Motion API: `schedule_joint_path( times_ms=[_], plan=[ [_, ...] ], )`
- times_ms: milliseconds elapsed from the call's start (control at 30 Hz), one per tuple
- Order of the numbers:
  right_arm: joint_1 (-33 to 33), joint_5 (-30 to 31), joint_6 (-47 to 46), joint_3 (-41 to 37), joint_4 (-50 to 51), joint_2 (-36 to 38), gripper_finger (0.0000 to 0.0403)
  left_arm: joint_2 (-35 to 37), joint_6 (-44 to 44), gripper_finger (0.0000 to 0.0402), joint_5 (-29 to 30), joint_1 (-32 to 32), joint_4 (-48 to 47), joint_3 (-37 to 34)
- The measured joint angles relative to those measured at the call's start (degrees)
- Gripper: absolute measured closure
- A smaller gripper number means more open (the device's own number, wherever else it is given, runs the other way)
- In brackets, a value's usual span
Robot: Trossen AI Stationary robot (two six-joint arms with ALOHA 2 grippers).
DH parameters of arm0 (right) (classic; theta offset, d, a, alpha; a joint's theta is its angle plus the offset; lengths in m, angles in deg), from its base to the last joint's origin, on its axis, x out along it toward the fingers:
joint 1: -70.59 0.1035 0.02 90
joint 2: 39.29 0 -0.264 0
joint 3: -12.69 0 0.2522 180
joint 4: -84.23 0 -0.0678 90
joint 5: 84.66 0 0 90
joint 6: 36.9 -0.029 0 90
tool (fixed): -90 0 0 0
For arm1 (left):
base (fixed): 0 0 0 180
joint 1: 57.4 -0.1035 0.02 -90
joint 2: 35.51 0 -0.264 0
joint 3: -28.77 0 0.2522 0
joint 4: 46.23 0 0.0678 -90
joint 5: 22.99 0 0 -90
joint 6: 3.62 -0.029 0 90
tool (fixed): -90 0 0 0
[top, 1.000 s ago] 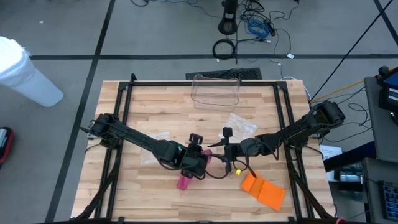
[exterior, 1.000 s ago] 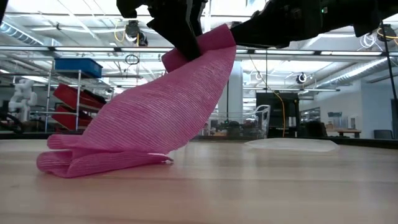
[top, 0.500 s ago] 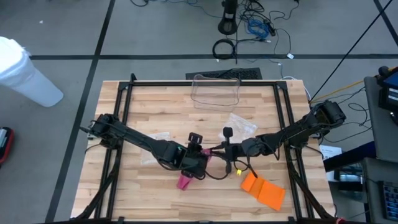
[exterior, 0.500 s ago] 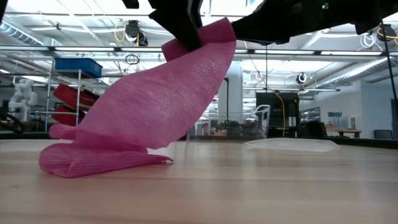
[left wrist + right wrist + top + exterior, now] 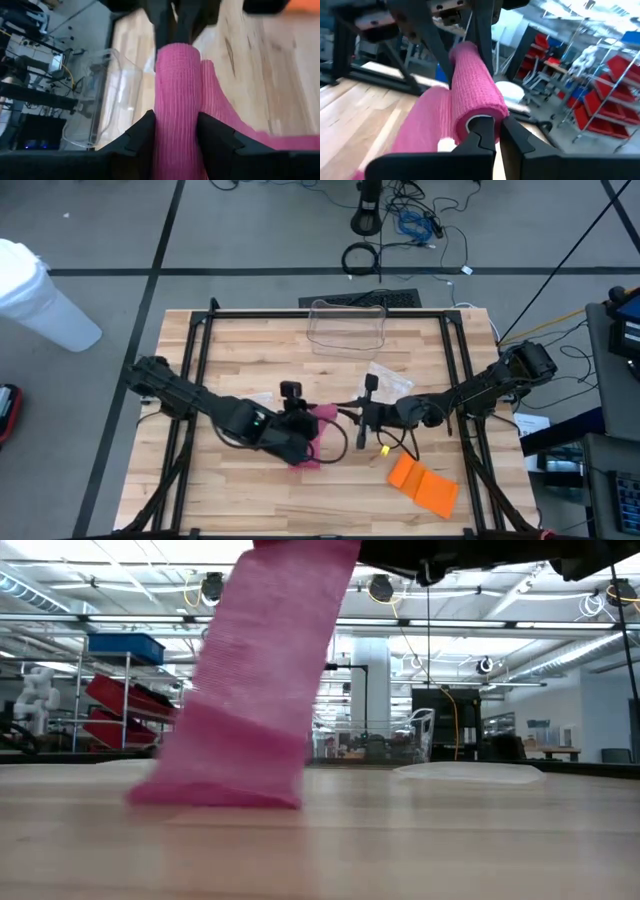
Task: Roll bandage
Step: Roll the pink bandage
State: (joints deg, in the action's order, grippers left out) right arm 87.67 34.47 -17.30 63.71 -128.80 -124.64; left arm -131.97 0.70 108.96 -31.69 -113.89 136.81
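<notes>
Wooden plank table, no readable labels (warehouse shelving behind); left gripper and right gripper both clamp pink woven bandage.

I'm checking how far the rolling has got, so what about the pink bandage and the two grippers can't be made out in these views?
- Low view: the left gripper sits above the top edge; only the bandage hanging to the table and part of the right gripper and arm show.
- High view: the left gripper and right gripper hide the rolled part.
- Left wrist view: the bandage's loose tail runs off the edge.
</notes>
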Motion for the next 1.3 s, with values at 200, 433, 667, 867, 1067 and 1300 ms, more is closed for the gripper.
schedule_joint_path(
  times_ms=[200, 433, 667, 867, 1067, 1300],
  plan=[
    [-0.1, 3.0, 4.3, -0.9, -2.4, -0.5, 0.0402, 5.7, 4.4, 0.0267, 1.8, 1.4, -3.8, 0.2],
    [0.7, 4.8, 5.6, -0.6, -4.1, -0.3, 0.0402, 7.0, 13.4, 0.0267, 5.1, 3.3, -9.8, -0.3],
    [2.7, 4.2, 8.1, -0.5, -4.0, 3.5, 0.0402, 6.8, 18.1, 0.0267, 13.0, 7.3, -8.3, -7.7],
    [2.9, 3.2, 5.5, -0.5, 5.0, 8.9, 0.0402, 6.8, 22.8, 0.0267, 19.5, 9.8, -5.7, -12.5],
    [2.5, -6.8, 0.2, -0.5, 10.8, 14.0, 0.0402, 7.1, 21.7, 0.0266, 18.3, 10.2, 5.2, -15.9],
    [2.4, -10.0, -1.1, -0.4, 12.9, 18.1, 0.0402, 7.1, 7.5, 0.0266, 14.1, 10.3, 25.6, -16.4]
  ],
)
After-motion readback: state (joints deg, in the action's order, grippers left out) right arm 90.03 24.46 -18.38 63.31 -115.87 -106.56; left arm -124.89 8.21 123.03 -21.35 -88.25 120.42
